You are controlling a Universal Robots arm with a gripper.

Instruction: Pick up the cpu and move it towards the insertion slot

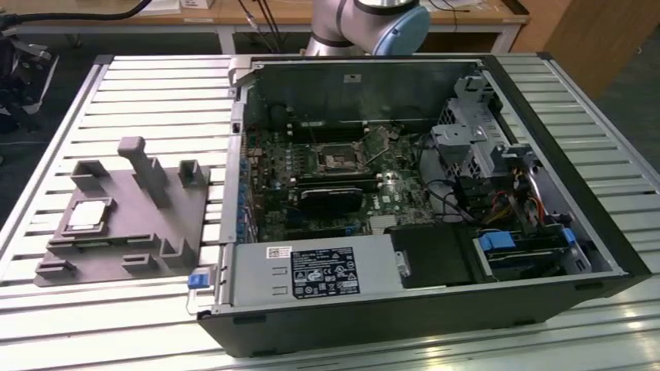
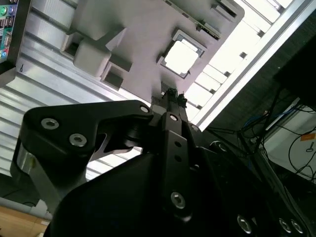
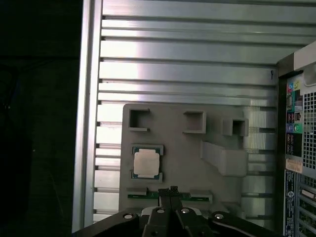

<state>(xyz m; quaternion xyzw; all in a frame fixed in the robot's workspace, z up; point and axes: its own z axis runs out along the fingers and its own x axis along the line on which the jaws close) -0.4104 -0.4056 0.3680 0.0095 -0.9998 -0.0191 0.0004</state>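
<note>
The cpu (image 1: 88, 215) is a small silvery square lying flat in a recess of the grey plastic fixture (image 1: 129, 239) on the exterior view's left. Both wrist views look down on it, cpu (image 3: 146, 163) (image 2: 181, 55) seated in its frame. My gripper (image 3: 171, 190) (image 2: 172, 95) hangs well above the fixture (image 3: 187, 163), its thin tips together with nothing between them, offset a little to one side of the cpu. The insertion slot (image 1: 338, 159) is the square metal-framed socket on the motherboard inside the open computer case.
The open computer case (image 1: 536, 255) lies on the slatted aluminium table (image 1: 154, 85), right beside the fixture. One tall grey peg rises from the fixture away from the cpu. Inside the case are a black card (image 1: 330, 197), cables and a drive cage (image 1: 469, 147). The arm's base (image 1: 372, 23) stands behind the case.
</note>
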